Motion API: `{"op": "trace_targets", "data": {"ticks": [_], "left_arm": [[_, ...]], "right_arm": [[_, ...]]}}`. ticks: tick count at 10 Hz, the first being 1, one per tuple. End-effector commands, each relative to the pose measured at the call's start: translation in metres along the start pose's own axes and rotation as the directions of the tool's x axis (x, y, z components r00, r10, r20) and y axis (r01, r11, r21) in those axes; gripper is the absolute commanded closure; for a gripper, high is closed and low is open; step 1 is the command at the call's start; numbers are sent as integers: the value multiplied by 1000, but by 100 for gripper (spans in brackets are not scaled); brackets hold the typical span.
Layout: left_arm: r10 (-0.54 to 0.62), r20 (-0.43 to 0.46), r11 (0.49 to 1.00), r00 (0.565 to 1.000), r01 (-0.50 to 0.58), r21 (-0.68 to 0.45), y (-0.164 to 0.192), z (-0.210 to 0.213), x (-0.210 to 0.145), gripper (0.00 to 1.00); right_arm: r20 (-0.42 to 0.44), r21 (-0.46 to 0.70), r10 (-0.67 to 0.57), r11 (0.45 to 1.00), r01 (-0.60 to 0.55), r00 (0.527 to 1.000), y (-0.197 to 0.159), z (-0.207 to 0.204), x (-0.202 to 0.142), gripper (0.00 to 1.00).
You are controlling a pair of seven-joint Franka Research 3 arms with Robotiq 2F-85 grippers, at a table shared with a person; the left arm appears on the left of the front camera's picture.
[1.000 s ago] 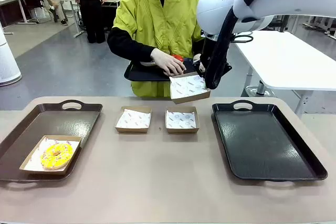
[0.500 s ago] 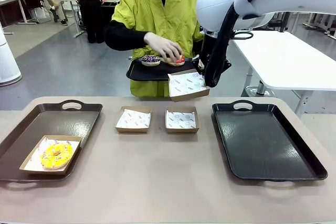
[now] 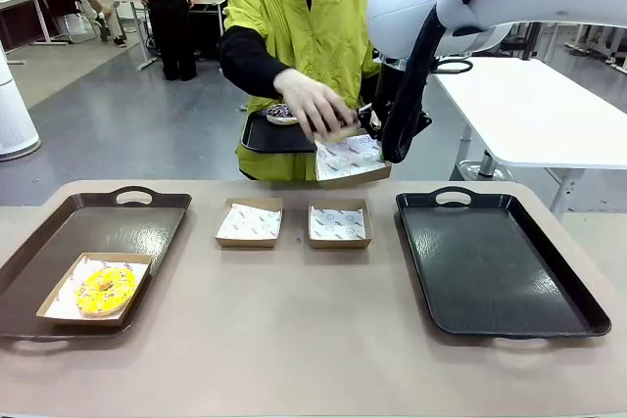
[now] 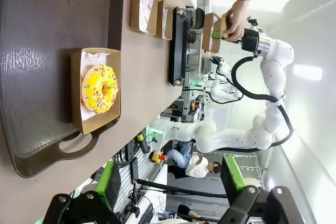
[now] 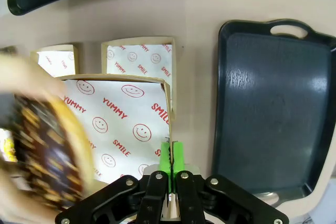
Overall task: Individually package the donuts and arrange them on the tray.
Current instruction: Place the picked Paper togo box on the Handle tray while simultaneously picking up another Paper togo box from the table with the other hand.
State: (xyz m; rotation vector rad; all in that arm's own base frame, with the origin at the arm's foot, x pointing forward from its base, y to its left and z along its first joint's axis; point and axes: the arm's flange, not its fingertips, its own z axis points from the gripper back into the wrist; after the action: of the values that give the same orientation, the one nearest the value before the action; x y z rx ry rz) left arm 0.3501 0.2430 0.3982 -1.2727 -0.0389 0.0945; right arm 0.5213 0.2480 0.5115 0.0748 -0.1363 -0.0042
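My right gripper (image 5: 170, 160) is shut on the rim of a paper-lined cardboard box (image 5: 123, 124), holding it tilted in the air past the table's far edge (image 3: 348, 159). The person's hand (image 3: 315, 105) brings a chocolate donut with coloured sprinkles (image 5: 44, 150), blurred, over that box. Another donut (image 3: 281, 112) lies on the dark tray the person holds. A yellow-iced donut (image 3: 106, 289) sits in a box on the brown tray (image 3: 147, 217) at the left. My left gripper (image 4: 170, 182) is open and points nearly level, off to the side of the yellow donut (image 4: 100, 88).
Two empty lined boxes (image 3: 249, 222) (image 3: 339, 223) stand side by side at mid-table. A black tray (image 3: 495, 261) lies bare at the right. People and a white table are farther back.
The person's hand has lifted a donut off their tray and carried it over the box my right gripper holds. Both arms have stayed put.
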Motion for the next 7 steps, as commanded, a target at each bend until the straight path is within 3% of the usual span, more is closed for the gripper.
{"op": "trace_targets", "data": {"ticks": [1,7], "left_arm": [[1,-2,1000,1000,-1,1,0,2,-2,0],[1,-2,1000,1000,-1,1,0,2,-2,0]], "right_arm": [[8,9,7,1000,-7,1000,-3,-2,-1,100],[8,9,7,1000,-7,1000,-3,-2,-1,100]]}}
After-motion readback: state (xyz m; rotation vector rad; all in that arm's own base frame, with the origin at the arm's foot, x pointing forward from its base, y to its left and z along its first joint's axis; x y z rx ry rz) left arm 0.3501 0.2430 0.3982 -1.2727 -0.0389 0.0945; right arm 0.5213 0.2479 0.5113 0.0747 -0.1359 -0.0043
